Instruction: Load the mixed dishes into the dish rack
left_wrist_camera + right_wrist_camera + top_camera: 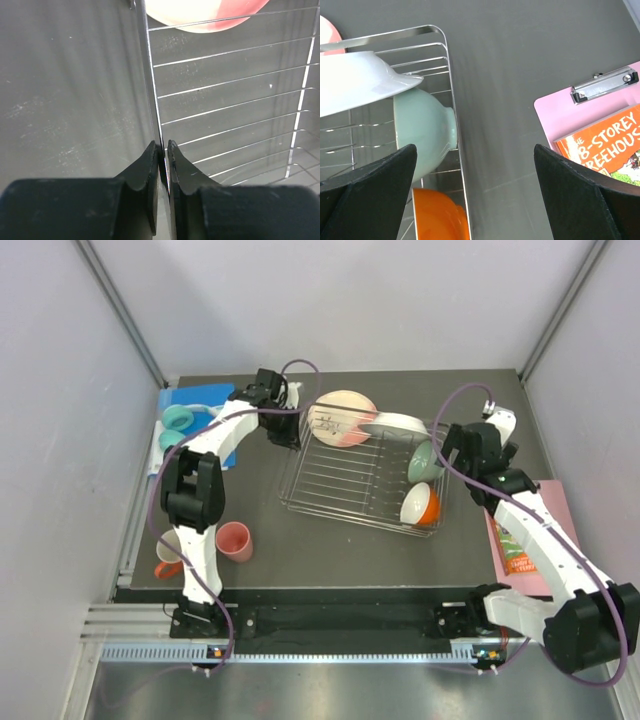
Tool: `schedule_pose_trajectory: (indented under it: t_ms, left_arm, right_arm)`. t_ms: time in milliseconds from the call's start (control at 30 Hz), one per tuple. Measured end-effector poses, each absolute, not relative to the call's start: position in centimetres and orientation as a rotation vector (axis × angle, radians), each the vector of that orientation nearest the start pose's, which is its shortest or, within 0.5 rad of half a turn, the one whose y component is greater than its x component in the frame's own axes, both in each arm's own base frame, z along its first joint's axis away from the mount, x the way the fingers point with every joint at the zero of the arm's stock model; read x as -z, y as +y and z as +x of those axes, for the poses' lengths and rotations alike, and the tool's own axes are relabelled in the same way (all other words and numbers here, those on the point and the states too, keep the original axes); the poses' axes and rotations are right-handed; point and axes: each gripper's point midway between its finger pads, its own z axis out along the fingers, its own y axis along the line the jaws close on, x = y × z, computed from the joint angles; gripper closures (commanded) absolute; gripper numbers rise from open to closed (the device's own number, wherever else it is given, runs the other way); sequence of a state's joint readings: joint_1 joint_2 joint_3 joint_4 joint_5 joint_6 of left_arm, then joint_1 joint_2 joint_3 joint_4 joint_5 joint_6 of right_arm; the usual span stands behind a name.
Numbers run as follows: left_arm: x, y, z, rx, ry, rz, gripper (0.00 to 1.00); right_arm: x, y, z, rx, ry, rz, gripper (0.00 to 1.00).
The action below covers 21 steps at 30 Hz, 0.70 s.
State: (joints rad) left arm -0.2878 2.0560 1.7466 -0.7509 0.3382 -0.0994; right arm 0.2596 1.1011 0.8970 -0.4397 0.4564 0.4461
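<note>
Top view: showed a dish rack (pixel 335 483) at mid-table, loaded with 4 dishes. Placed a pink-and-cream plate (pixel 345 418) tilted at the far left corner of the rack, and a white plate (pixel 398 424) just beside it, to its right along the far rim. Placed a mint-green bowl (pixel 424 462) on its side at the right end and, next to it on the near side, an orange bowl (pixel 422 505) also on its side (white inside turned to the left). Found 2 dishes outside the rack, on the table near the left arm's base: a pink cup (pixel 235 540), upright, and an orange mug (pixel 168 552), partly hidden behind the arm.

Left wrist view: caught the left gripper (pixel 162 147) with its fingers pressed together on the rack's left rim wire, the thin wire running straight up between them. Showed the pink-and-cream plate's edge at the top of that view.

Right wrist view: showed the right gripper (pixel 474 150) spread wide, gripping nothing, over the rack's right rim beside the mint-green bowl. Showed the white plate's edge overhanging that bowl.

Elsewhere: recorded teal headphones (pixel 178 418) on a blue board (pixel 195 400) at the far left, and a pink clipboard (pixel 560 107) carrying an orange booklet (pixel 605 140) at the right.
</note>
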Motion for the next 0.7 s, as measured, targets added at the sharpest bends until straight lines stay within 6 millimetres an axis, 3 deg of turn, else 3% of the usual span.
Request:
schedule_pose_trajectory:
  t_ms: [100, 267, 700]
  left_arm:
    - [-10.1, -19.5, 43.1, 0.532, 2.614, 0.394, 1.0]
    - [-9.9, -19.7, 40.2, 0.48, 2.632, 0.445, 1.0]
    - [-9.6, -20.0, 34.3, 0.535, 2.66, 0.576, 0.99]
  right_arm:
    - [-18.8, 2.2, 32.5, 0.092, 2.084, 0.45, 0.0]
    - [-19.2, 2.0, 32.4, 0.087, 2.07, 0.457, 0.0]
    - [-19.9, 1.4, 31.6, 0.085, 2.051, 0.472, 0.0]
